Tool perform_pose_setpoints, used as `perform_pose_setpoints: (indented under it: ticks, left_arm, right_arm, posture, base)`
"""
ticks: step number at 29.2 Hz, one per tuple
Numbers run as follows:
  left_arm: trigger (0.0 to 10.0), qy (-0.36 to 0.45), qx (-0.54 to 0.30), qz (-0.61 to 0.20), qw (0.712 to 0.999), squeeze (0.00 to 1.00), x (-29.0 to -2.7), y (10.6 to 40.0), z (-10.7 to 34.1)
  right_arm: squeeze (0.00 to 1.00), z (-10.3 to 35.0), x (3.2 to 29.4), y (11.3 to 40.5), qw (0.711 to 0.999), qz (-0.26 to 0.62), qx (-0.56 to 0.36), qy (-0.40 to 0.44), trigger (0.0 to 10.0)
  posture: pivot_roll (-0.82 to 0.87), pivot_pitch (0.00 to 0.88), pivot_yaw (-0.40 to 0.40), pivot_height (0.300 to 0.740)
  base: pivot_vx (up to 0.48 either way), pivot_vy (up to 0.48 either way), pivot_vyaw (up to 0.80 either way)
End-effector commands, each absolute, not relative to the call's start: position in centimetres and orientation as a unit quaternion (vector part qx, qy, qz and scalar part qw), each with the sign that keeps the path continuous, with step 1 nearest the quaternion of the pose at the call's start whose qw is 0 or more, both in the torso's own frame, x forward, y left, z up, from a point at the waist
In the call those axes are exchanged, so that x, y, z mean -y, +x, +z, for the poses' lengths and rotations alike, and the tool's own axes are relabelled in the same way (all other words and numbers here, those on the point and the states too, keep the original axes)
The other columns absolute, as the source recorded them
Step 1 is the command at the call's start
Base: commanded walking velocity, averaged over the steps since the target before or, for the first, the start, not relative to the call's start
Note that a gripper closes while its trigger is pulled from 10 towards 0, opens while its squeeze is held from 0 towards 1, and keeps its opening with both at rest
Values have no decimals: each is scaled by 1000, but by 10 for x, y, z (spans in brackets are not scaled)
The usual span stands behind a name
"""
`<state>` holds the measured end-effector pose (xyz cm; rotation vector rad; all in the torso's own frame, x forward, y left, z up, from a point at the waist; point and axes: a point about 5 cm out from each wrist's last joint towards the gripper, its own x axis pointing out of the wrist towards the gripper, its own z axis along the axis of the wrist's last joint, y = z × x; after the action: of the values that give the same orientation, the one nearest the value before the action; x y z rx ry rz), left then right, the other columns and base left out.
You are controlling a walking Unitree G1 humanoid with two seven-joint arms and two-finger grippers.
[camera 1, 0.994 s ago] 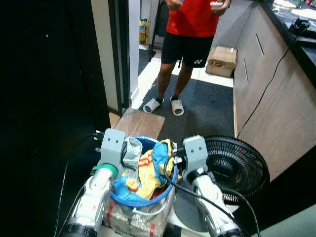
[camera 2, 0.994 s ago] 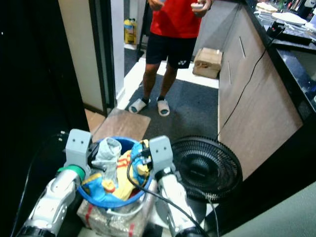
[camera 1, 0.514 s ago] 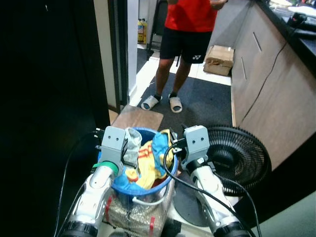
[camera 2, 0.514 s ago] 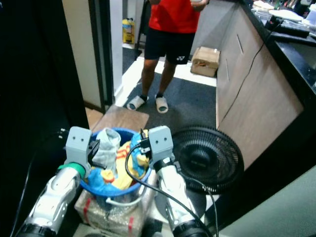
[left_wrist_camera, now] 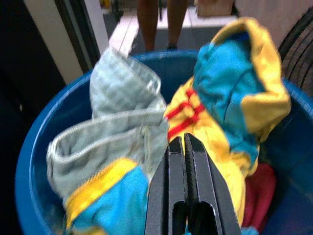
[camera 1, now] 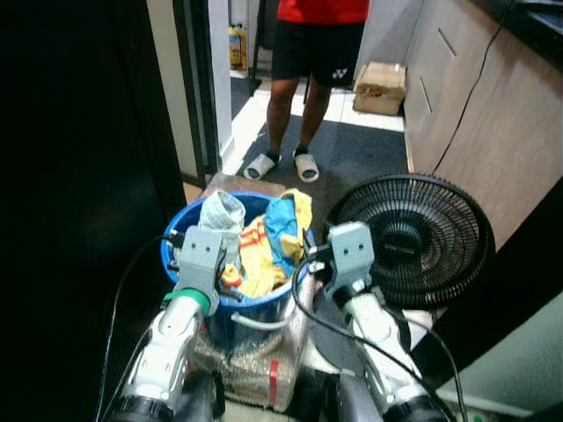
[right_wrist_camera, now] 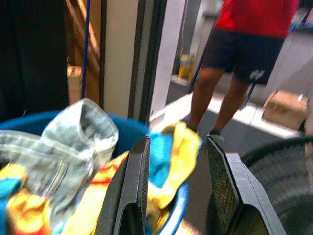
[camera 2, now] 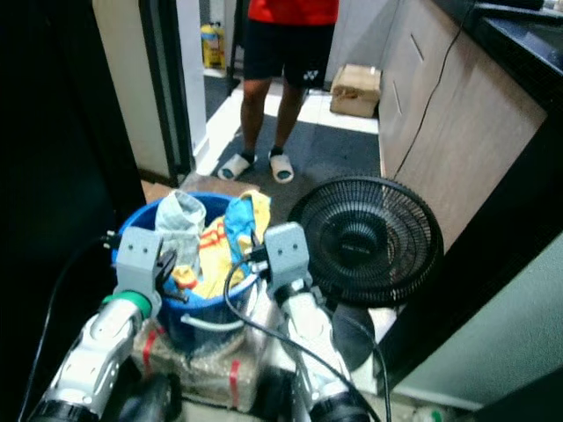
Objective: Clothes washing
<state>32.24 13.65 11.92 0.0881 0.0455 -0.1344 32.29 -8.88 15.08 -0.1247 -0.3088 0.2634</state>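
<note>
Clothes (camera 1: 264,251) in yellow, blue and pale grey fill a blue bucket (camera 1: 172,251) standing between the 2 arms, above a plastic-wrapped bundle (camera 1: 255,369). The left gripper (left_wrist_camera: 184,147) has its fingers pressed together over the laundry. The right gripper (right_wrist_camera: 178,178) stands with fingers spread at the bucket's right rim. A black fan (camera 1: 413,233) lies beside it; a person (camera 1: 310,53) stands ahead.

Clothes (camera 1: 264,242) in basin (camera 1: 180,237), fan (camera 1: 413,237) right.
</note>
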Motion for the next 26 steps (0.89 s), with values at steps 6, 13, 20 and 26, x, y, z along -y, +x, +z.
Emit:
perform_pose_setpoints:
  ticks: [6, 13, 20, 26]
  left_arm:
    - [10000, 37, 4, -73, 997, 0, -133, 330, 139]
    - [10000, 41, 6, -69, 997, 0, -133, 334, 140]
    - [10000, 42, 5, -53, 998, 0, -140, 332, 140]
    - [10000, 43, 2, -46, 998, 0, -143, 329, 139]
  right_arm:
    - [0, 165, 92, 330, 977, 124, 169, -52, 10000]
    - [0, 161, 86, 335, 977, 130, 159, -54, 10000]
    - [0, 163, 78, 339, 975, 152, 152, -55, 10000]
    - [0, 164, 74, 340, 974, 161, 151, -53, 10000]
  posture:
    - [117, 21, -4, 530]
    - [131, 35, -17, 510]
    - [155, 74, -39, 485]
    - [159, 79, -41, 465]
  base:
    - [0, 0, 0]
    - [0, 0, 0]
    - [0, 0, 0]
    - [0, 0, 0]
